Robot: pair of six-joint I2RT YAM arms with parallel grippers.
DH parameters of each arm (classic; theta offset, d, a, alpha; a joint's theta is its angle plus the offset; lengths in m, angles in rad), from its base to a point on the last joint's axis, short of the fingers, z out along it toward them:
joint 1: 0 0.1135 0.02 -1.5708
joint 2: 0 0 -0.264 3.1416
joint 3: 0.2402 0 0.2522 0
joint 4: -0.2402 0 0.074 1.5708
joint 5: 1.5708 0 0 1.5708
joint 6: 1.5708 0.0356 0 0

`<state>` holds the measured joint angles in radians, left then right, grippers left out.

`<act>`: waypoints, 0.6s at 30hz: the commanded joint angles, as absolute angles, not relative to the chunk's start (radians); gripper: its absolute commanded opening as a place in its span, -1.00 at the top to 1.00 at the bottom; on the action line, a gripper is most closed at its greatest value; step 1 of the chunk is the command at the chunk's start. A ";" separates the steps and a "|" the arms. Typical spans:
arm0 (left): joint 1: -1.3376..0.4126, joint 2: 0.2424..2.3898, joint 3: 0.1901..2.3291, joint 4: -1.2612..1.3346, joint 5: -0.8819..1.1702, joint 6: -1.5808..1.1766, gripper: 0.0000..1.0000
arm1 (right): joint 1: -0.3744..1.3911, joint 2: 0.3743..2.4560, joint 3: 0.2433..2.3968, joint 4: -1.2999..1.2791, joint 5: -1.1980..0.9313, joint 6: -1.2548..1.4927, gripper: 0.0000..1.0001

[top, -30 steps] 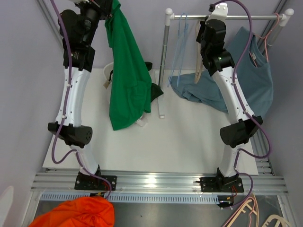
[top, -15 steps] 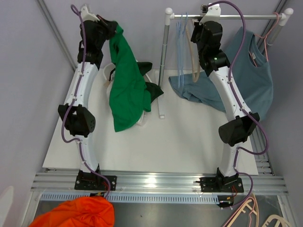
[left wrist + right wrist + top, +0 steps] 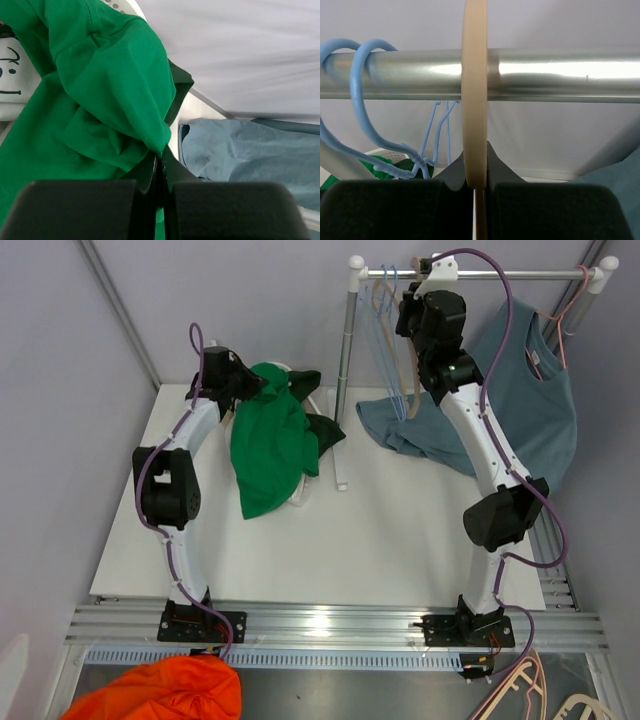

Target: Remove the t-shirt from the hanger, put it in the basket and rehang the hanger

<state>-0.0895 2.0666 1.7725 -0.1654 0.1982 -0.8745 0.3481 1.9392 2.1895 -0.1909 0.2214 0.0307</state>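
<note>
The green t-shirt (image 3: 265, 445) lies crumpled on a white basket of clothes at the back left, off any hanger. My left gripper (image 3: 262, 388) is low at its far end, shut on a fold of the shirt; in the left wrist view the jaws (image 3: 159, 161) pinch green cloth (image 3: 100, 90). My right gripper (image 3: 405, 315) is up at the metal rail (image 3: 520, 276), shut on the hook of a beige hanger (image 3: 409, 390). In the right wrist view the hook (image 3: 474, 100) sits over the rail (image 3: 560, 75), with the gripper (image 3: 479, 186) closed around it.
Light blue hangers (image 3: 385, 330) hang on the rail left of the beige one. A blue-grey t-shirt (image 3: 530, 410) hangs on a pink hanger at the right and drapes onto the table. A white object (image 3: 303, 495) lies under the green shirt. An orange cloth (image 3: 160, 695) lies at the near left.
My left arm has come down from high, lowering the green t-shirt into a heap on the white basket. My right gripper has stayed with the beige hanger at the rail.
</note>
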 commanded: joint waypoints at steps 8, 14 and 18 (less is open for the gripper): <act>-0.103 2.008 1.812 -0.210 0.230 -0.813 -0.99 | 0.367 1.888 2.198 -0.221 0.236 0.038 -0.07; -0.152 1.889 1.801 -0.224 0.124 -0.726 -0.99 | 0.333 1.826 2.203 -0.297 0.216 0.051 -0.34; -0.196 1.806 1.830 -0.261 0.014 -0.632 -0.99 | 0.316 1.724 2.116 -0.314 0.219 0.049 -0.41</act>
<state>-0.1558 1.9343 1.7714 -0.2573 0.1047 -0.7338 0.3286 1.8549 2.1525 -0.3035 0.2157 0.0490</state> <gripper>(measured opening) 0.994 0.699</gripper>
